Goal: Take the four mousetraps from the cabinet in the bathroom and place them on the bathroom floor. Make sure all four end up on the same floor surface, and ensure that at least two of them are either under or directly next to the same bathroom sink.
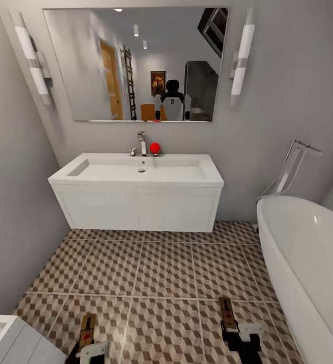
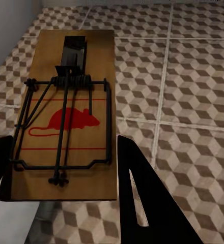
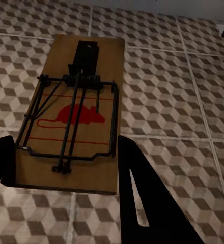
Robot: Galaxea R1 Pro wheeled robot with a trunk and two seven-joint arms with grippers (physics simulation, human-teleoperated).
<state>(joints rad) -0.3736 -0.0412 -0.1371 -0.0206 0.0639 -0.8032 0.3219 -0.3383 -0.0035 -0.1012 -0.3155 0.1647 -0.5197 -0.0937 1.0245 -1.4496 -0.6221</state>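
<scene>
Tan wooden mousetraps ride in both grippers: left gripper (image 1: 88,349) clamped on the left mousetrap (image 1: 87,330), right gripper (image 1: 236,337) on the right mousetrap (image 1: 227,314). Long axes point ahead toward the sink (image 1: 138,191), probably well apart. Open bathroom floor (image 1: 161,273) between; tub (image 1: 307,258) crowds the right.
</scene>
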